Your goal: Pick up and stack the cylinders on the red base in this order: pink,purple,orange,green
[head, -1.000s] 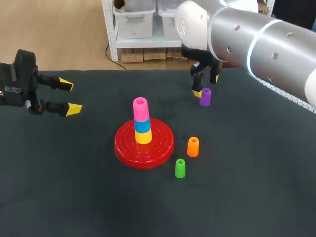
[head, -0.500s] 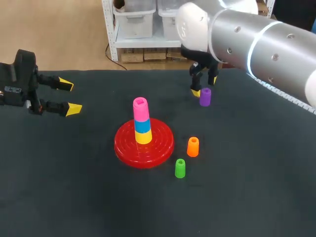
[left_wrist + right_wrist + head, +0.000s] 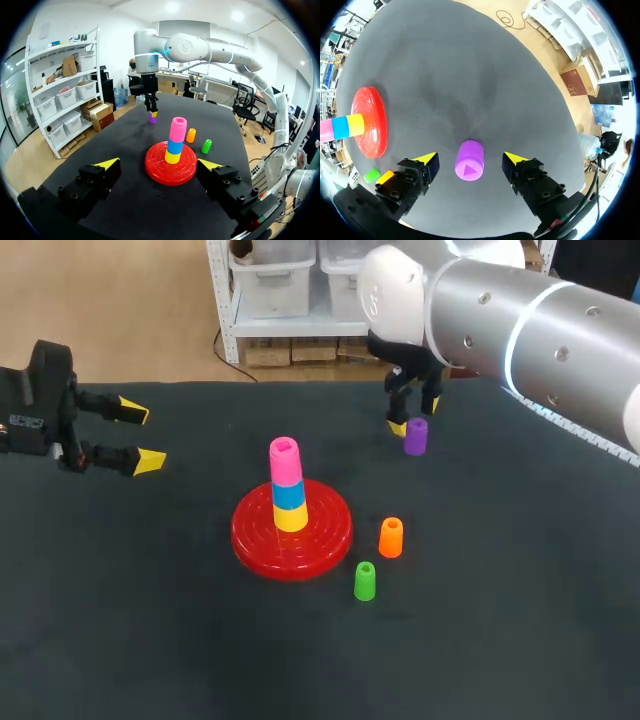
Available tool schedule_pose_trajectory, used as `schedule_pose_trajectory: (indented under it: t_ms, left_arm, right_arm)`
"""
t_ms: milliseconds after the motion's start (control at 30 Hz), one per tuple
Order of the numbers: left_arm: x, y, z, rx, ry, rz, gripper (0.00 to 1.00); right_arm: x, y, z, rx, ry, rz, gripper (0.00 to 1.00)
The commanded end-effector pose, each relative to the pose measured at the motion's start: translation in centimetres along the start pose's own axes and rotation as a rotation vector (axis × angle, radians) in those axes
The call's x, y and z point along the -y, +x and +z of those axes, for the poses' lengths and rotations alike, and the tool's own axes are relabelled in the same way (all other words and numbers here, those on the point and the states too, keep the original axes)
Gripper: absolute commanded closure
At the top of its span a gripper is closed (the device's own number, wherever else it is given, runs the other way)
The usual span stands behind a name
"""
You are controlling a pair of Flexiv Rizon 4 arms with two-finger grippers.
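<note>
Both sets of jaws stood apart, your left gripper (image 3: pixel 142 436) at the red base's (image 3: pixel 330 532) ten o'clock, your right gripper (image 3: pixel 470 157) straddling the purple cylinder (image 3: pixel 469 161).

Table (image 3: pixel 150 640) (dark) holds red base (image 3: pixel 332 533), purple cylinder (image 3: pixel 415 437), orange cylinder (image 3: pixel 391 538), green cylinder (image 3: pixel 365 581).

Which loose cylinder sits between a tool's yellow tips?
The purple cylinder: it stands untouched inside the open right tool. The orange cylinder and green cylinder stand apart, beside the red base.

My right gripper (image 3: pixel 470 158) is black with yellow tips; between them stands the purple cylinder (image 3: pixel 469 161). Beside it the ringed red base (image 3: pixel 367 125) bears a yellow cylinder (image 3: pixel 355 124), blue cylinder (image 3: pixel 341 127) and pink cylinder (image 3: pixel 326 130), on the dark grey table (image 3: pixel 470 75).
</note>
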State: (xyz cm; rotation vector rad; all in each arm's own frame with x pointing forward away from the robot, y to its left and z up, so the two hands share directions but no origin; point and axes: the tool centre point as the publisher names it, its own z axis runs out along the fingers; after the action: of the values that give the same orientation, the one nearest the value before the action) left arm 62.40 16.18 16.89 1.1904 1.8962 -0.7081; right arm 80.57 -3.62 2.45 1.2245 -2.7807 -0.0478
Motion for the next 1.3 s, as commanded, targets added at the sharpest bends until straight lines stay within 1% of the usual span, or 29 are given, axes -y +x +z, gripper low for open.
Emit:
schedule_pose_trajectory:
  t_ms: [33,100,200,233,333,367,433,500,533,567,600,633,767,867,1067,1300]
  left_arm:
    - [-0.2,0.2,0.1,0.003,0.002,0.003,0.00]
    - [-0.2,0.2,0.1,0.003,0.002,0.003,0.00]
    - [-0.2,0.2,0.1,0.003,0.002,0.003,0.00]
    - [-0.2,0.2,0.1,0.003,0.002,0.003,0.00]
    - [-0.2,0.2,0.1,0.003,0.002,0.003,0.00]
    - [-0.2,0.2,0.1,0.003,0.002,0.003,0.00]
    - [-0.2,0.2,0.1,0.003,0.002,0.003,0.00]
    - [-0.2,0.2,0.1,0.003,0.002,0.003,0.00]
    - [-0.2,0.2,0.1,0.003,0.002,0.003,0.00]
    - [-0.2,0.2,0.1,0.003,0.002,0.003,0.00]
    - [-0.2,0.2,0.1,0.003,0.002,0.003,0.00]
    - [-0.2,0.2,0.1,0.003,0.002,0.003,0.00]
    - [-0.2,0.2,0.1,0.003,0.002,0.003,0.00]
    - [-0.2,0.2,0.1,0.003,0.002,0.003,0.00]
    - [-0.2,0.2,0.1,0.003,0.002,0.003,0.00]
    - [-0.2,0.2,0.1,0.003,0.002,0.003,0.00]
  right_arm:
    - [-0.2,1.0,0.1,0.021,0.009,0.008,0.22]
    - [-0.2,1.1,0.1,0.023,0.010,0.012,0.23]
    - [-0.2,1.2,0.1,0.025,0.010,0.015,0.27]
    - [-0.2,1.2,0.1,0.027,0.011,0.015,0.31]
    - [-0.4,1.2,0.2,0.028,0.012,0.014,0.36]
    - [-0.5,1.2,0.3,0.028,0.012,0.013,0.39]
    - [-0.6,1.1,0.4,0.027,0.012,0.011,0.52]
    - [-0.7,1.2,0.5,0.027,0.010,0.012,0.56]
    - [-0.7,1.2,0.6,0.026,0.009,0.013,0.65]
    - [-0.8,1.3,0.6,0.026,0.009,0.018,0.76]
    - [-0.8,1.4,0.5,0.026,0.010,0.025,0.93]
    - [-0.8,1.5,0.4,0.028,0.012,0.028,1.00]
    - [-1.0,1.6,-1.5,0.047,0.032,0.017,1.00]
    - [-2.0,1.5,-4.0,0.030,0.062,-0.051,1.00]
    - [-5.7,0.9,-9.3,0.014,0.094,-0.314,1.00]
    - [-11.0,0.5,-14.6,0.037,0.142,-0.639,1.00]
